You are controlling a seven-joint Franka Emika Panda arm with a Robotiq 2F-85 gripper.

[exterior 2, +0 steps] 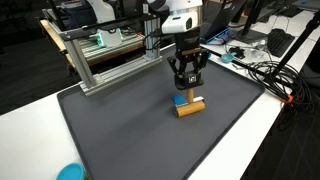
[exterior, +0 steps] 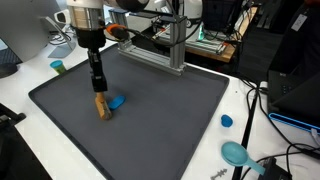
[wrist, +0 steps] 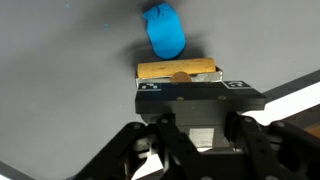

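The pincer (exterior 2: 187, 88) hangs straight down with its jaws drawn in narrow. Its tips sit right at the top of a tan wooden hand roller (exterior 2: 190, 109); they pinch it. The roller lies flat directly under the pincer on a dark grey mat (exterior 2: 120, 120) on the white worktop (exterior 2: 30, 120). In the wrist view its long axis (wrist: 178, 70) runs crosswise to the pincer's front. A small, rounded blue piece of modelling dough lies just beyond the roller, touching it or nearly so.
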